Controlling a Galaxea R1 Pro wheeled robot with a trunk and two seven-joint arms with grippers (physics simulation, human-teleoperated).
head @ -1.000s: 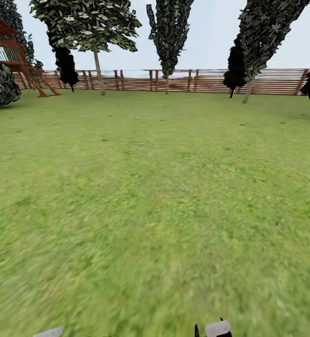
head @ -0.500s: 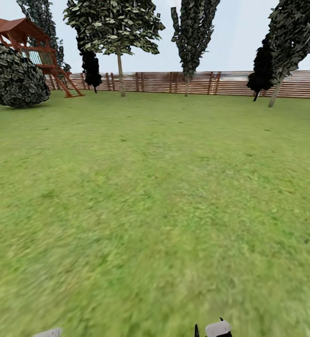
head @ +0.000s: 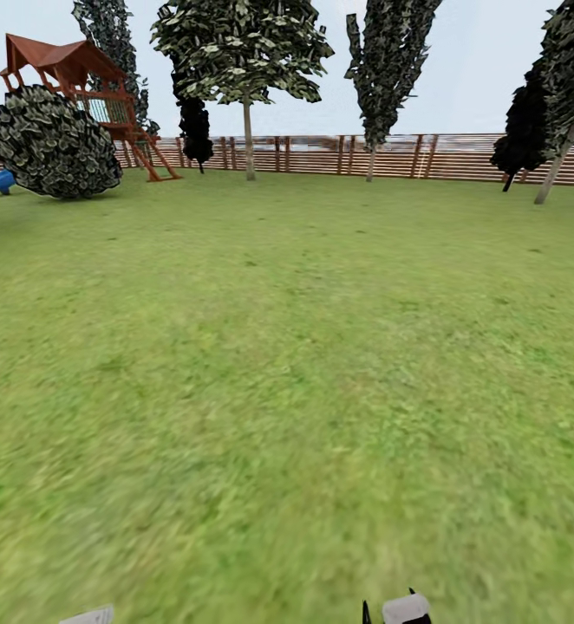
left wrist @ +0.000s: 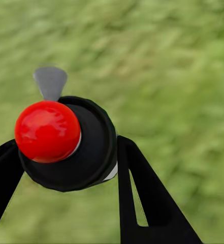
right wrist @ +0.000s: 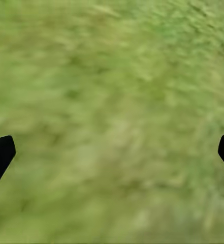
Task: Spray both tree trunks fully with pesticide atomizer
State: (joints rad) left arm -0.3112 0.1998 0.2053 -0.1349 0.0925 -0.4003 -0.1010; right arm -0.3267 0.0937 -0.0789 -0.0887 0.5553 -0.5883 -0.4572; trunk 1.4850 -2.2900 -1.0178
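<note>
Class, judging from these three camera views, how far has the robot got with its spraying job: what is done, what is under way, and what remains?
Done: the pesticide atomizer sits clamped between the left gripper fingers, its red top facing the camera. Under way: the robot is out on the lawn, facing a pale-trunked tree by the fence; the right gripper is open over grass. Left: reaching and spraying both trunks; no spray shows yet.

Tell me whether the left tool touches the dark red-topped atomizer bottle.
Touching: left wrist view shows the left tool with both black fingers pressed against the bottle.
</note>
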